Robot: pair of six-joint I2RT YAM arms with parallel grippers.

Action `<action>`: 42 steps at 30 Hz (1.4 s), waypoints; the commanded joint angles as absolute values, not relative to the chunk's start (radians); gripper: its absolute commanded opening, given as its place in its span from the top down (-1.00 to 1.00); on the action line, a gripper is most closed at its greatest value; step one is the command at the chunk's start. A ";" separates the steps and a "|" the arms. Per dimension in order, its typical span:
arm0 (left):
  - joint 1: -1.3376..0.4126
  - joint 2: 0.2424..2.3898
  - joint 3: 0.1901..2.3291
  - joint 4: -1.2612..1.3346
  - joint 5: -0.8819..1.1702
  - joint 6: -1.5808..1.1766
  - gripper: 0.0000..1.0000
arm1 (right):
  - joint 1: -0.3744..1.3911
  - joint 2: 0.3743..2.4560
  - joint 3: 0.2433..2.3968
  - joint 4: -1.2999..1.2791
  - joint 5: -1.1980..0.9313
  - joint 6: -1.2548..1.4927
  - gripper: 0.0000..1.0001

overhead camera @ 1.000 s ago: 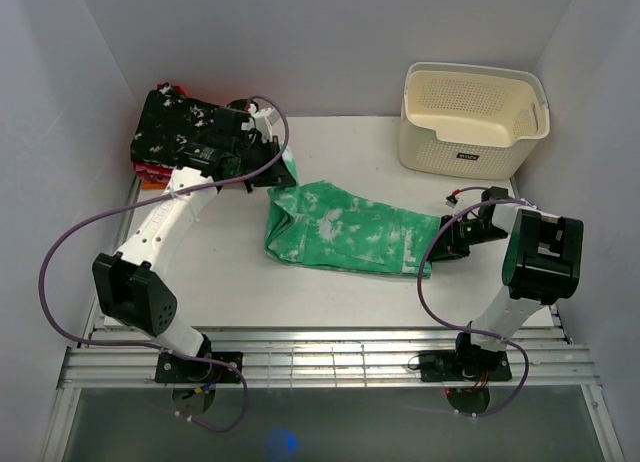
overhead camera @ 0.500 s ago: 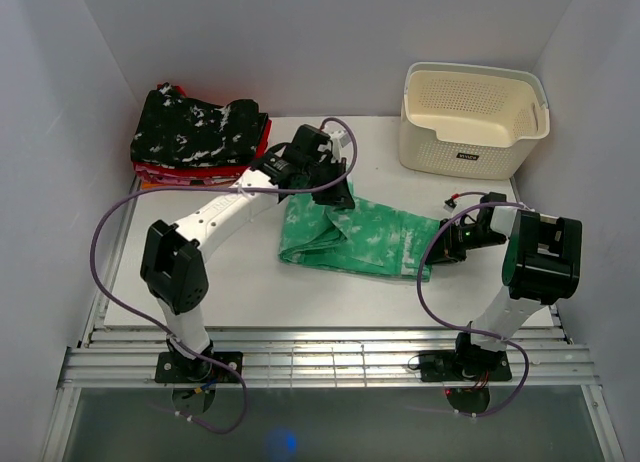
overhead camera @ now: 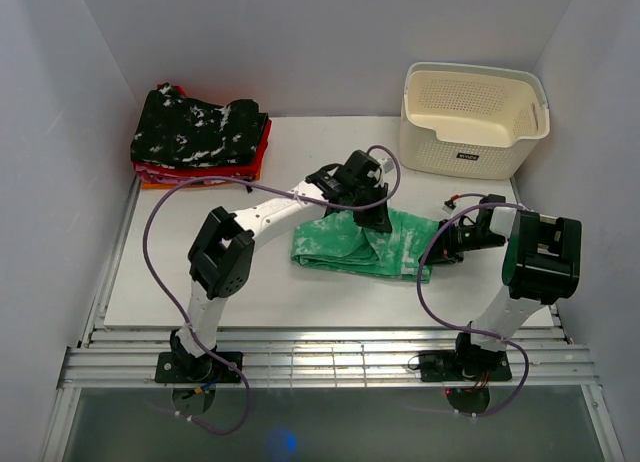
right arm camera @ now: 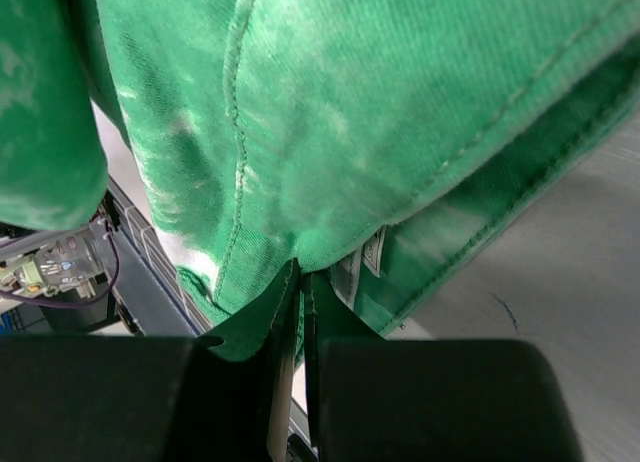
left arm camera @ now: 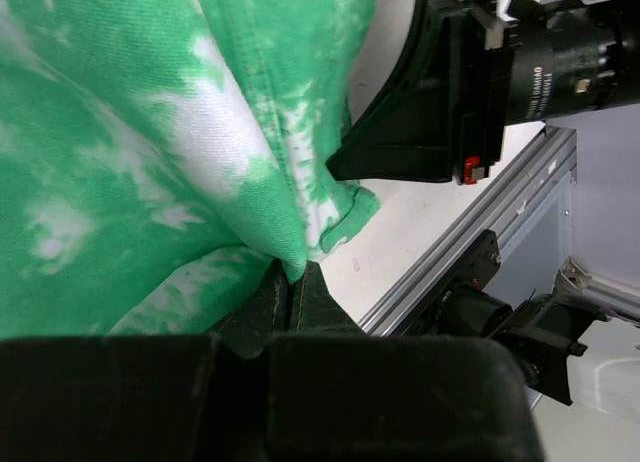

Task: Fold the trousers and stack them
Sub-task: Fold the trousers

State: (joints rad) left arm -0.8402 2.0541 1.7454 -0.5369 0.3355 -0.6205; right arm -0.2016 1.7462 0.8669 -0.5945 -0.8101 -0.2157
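The green tie-dye trousers (overhead camera: 345,244) lie partly folded in the middle of the white table. My left gripper (overhead camera: 372,219) is shut on a fold of the trousers (left arm camera: 150,132) and holds it above their middle. My right gripper (overhead camera: 452,240) is shut on the trousers' right edge (right arm camera: 330,112), low at the table. In the left wrist view my right gripper (left arm camera: 440,102) shows as a black shape just beyond the cloth's edge.
A stack of folded clothes, black speckled on top (overhead camera: 198,130) over red and orange, sits at the back left. A cream laundry basket (overhead camera: 472,117) stands at the back right. The table's front edge meets metal rails (overhead camera: 330,357).
My left gripper has carried the trousers' left end rightward from the back left toward my right gripper, folding the cloth over itself. My right gripper has stayed in place.
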 commanded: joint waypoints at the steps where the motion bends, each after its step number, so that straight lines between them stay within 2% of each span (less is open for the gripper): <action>1: -0.868 2.042 1.821 -0.445 0.350 -0.669 1.00 | -0.196 1.752 0.848 -0.580 -0.856 -0.210 0.84; 42: -0.988 2.209 1.919 -0.308 0.402 -0.767 1.00 | -0.196 1.772 0.822 -0.549 -0.876 -0.199 0.84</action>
State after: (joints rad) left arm -0.9661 2.2078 1.8782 -0.3794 0.3637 -0.7509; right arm -0.2016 1.7611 0.8337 -0.5491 -0.8448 -0.1936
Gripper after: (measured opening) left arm 0.024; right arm 0.084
